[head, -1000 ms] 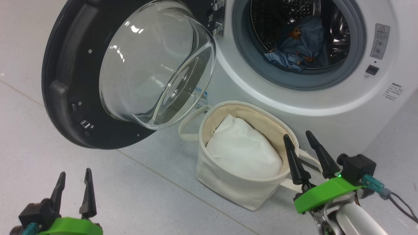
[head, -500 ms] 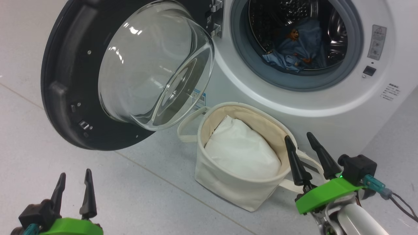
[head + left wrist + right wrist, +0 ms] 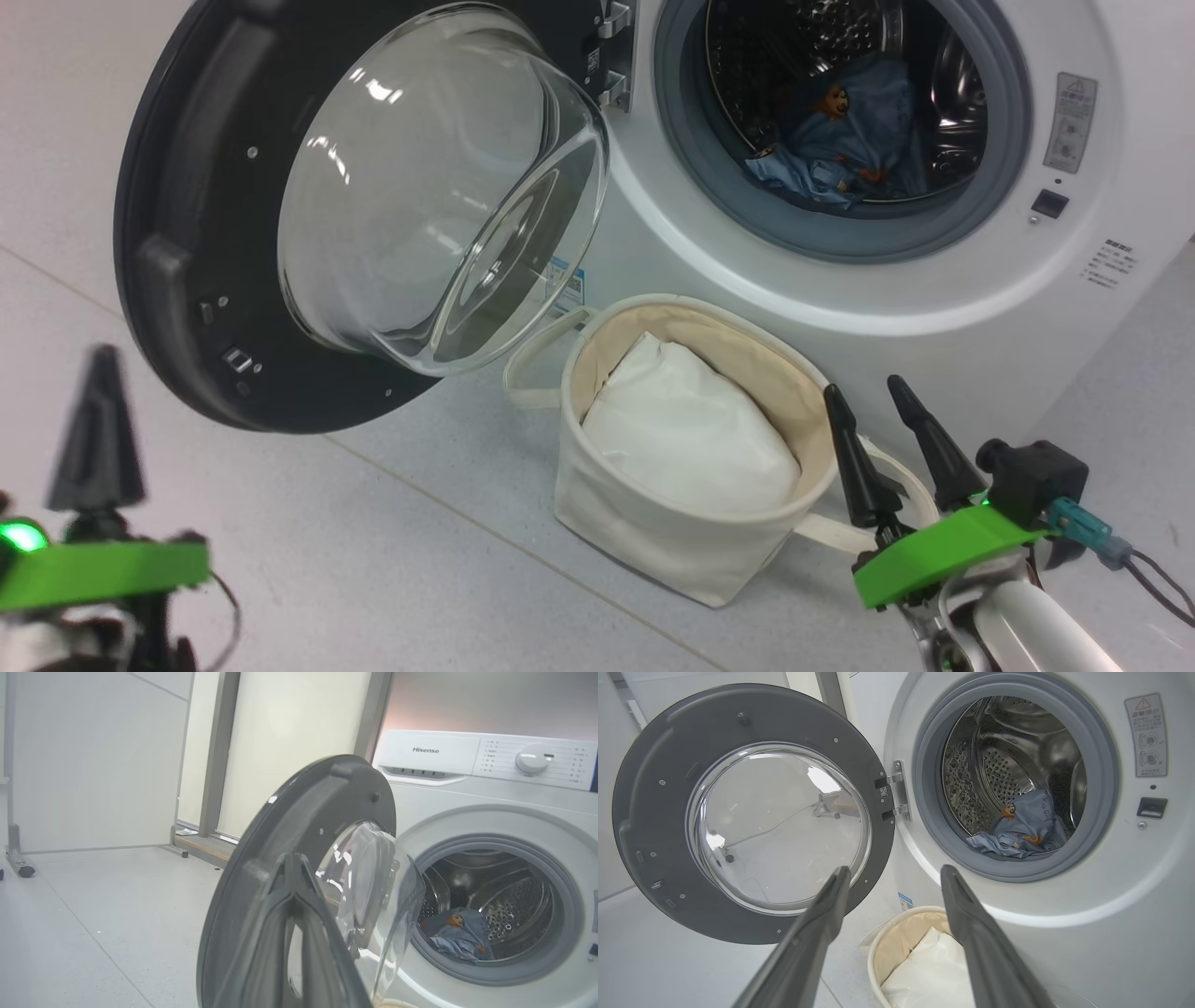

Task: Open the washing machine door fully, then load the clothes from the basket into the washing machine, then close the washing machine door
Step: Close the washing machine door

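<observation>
The washing machine (image 3: 934,308) is white, and its door (image 3: 177,233) hangs open to the left, black rim and glass bowl facing me. The clothes (image 3: 840,140), blue with orange bears, lie inside the steel drum. The cream basket (image 3: 653,551) stands on the floor below the opening and holds a white padding cloth (image 3: 691,439). My left gripper (image 3: 101,359) is shut on nothing, low left, below the door and apart from it. My right gripper (image 3: 864,387) stands open beside the basket's right rim. The left wrist view has the shut left gripper (image 3: 293,858) before the door (image 3: 327,798).
Grey floor (image 3: 392,560) spreads left of the basket and under the door. A wheeled white partition (image 3: 93,765) and a wall post (image 3: 219,751) stand behind the door. In the right wrist view the open right gripper (image 3: 895,870) points between the door (image 3: 654,788) and the drum.
My left gripper has shut and has risen and turned in the head view. The head camera has shifted slightly. The right arm, door, basket and clothes stay put.
</observation>
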